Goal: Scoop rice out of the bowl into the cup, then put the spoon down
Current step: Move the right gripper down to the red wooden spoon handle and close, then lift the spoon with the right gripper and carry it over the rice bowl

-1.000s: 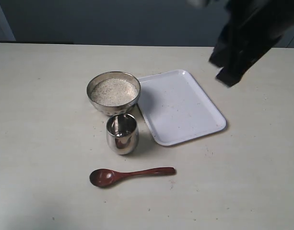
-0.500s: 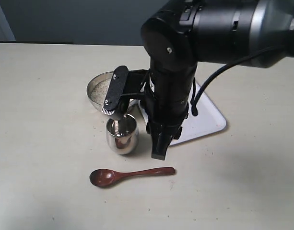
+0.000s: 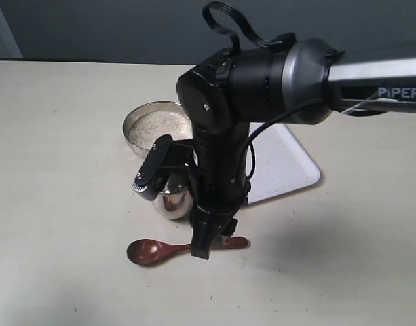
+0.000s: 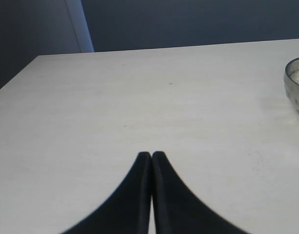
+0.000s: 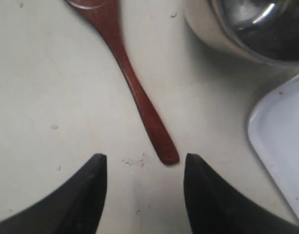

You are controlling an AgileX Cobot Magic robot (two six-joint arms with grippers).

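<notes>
Over the pale table [image 3: 58,204], the black right arm [image 3: 262,75] is hanging low beside the white tray [image 3: 289,170]. The bowl [image 3: 136,119] holding the rice [image 3: 157,125] is sitting at 12 o'clock from the cup [image 3: 172,204], the spoon [image 3: 153,251] lying at 6. The right gripper [image 5: 143,157] is gaping around the handle tip, not touching; the left gripper [image 4: 151,155] is pressed together, empty.
</notes>
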